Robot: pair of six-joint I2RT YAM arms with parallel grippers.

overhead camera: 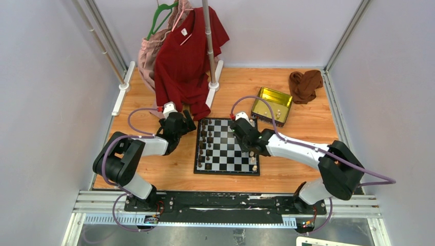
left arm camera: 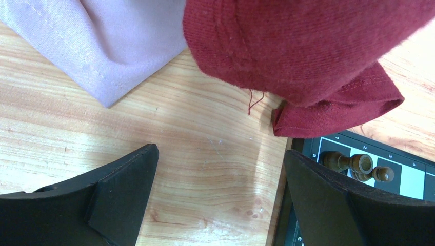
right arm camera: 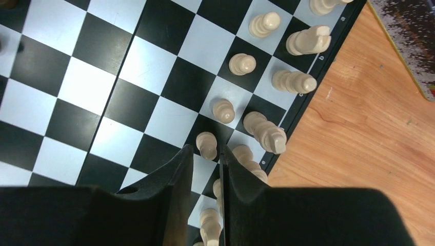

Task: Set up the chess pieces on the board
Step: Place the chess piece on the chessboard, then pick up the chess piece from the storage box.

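The board (overhead camera: 231,149) lies mid-table. Dark chess pieces (overhead camera: 205,143) line its left side and cream ones (overhead camera: 253,160) its right side. My right gripper (overhead camera: 245,134) hovers over the board's right part. In the right wrist view its fingers (right arm camera: 206,149) stand a narrow gap apart, open, with a cream pawn (right arm camera: 206,143) upright just at the tips and untouched. More cream pieces (right arm camera: 295,81) stand along the board edge (right arm camera: 302,110). My left gripper (overhead camera: 185,123) is wide open (left arm camera: 220,151) over bare wood beside the board's far left corner (left arm camera: 410,179), near dark pieces (left arm camera: 354,163).
A gold tin (overhead camera: 272,104) holding a few pieces sits right of the board's far corner. A brown cloth (overhead camera: 305,84) lies behind it. A red garment (overhead camera: 187,56) and a pink one (overhead camera: 151,54) hang from a rack pole (overhead camera: 209,46); the red hem (left arm camera: 333,107) touches the table by the left gripper.
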